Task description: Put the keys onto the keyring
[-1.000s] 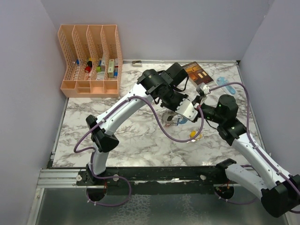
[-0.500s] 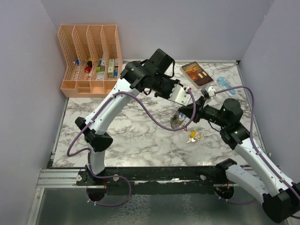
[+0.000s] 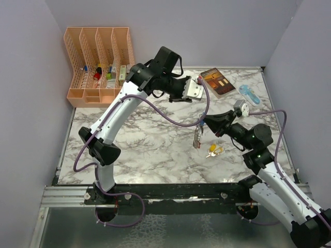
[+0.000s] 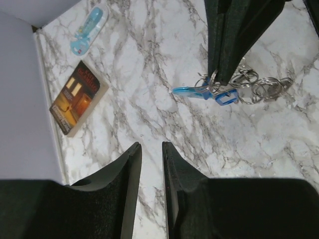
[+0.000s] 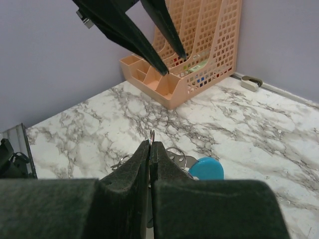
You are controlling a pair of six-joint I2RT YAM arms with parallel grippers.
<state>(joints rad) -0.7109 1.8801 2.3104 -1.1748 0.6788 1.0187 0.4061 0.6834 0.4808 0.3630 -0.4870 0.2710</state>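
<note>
The right claw (image 5: 150, 147) pinches shut on the thin metal keyring (image 4: 234, 92) with light-blue tab, dangling nearward of the brown paperback book (image 4: 75, 97); left claw (image 4: 151, 149), narrowly parted and empty, hovers closer to that book; risk: swinging weight could twist the ring out of the edge pinch

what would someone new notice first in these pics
The keyring stands out first, dangling over mid-table from the shut right gripper, its blue piece catching the eye. The left gripper hovers higher up toward the far side, empty and slightly open. After that, the eye goes to the orange file rack in the far left corner.
</note>
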